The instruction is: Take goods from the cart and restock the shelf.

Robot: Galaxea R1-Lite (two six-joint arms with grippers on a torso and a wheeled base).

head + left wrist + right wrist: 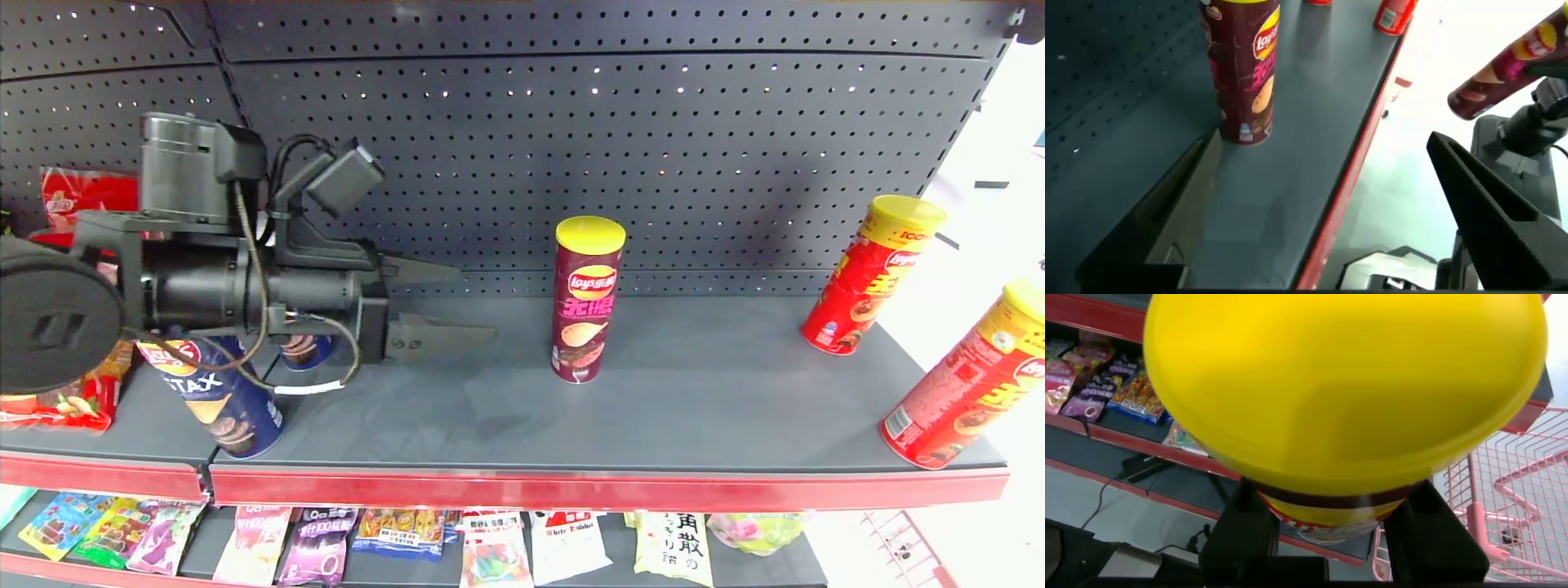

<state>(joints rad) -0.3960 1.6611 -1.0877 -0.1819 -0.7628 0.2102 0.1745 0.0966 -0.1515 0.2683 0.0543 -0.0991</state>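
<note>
A maroon chip can [586,299] with a yellow lid stands upright mid-shelf [702,408]. My left gripper [478,304] hovers open just left of it, with nothing between its fingers. In the left wrist view the same can [1243,73] stands beyond the open left gripper [1323,143]. Off the shelf's front edge a second maroon can [1498,72] is held tilted by my right gripper. In the right wrist view that can's yellow lid [1343,384] faces the camera, with the right gripper [1331,527] shut on the can's body.
Two red cans [872,273] [971,377] stand at the shelf's right end. Blue cans [233,404] and red bags [57,400] stand under my left arm. Snack bags [490,543] fill the lower shelf. A pink cart [1511,506] stands below my right gripper.
</note>
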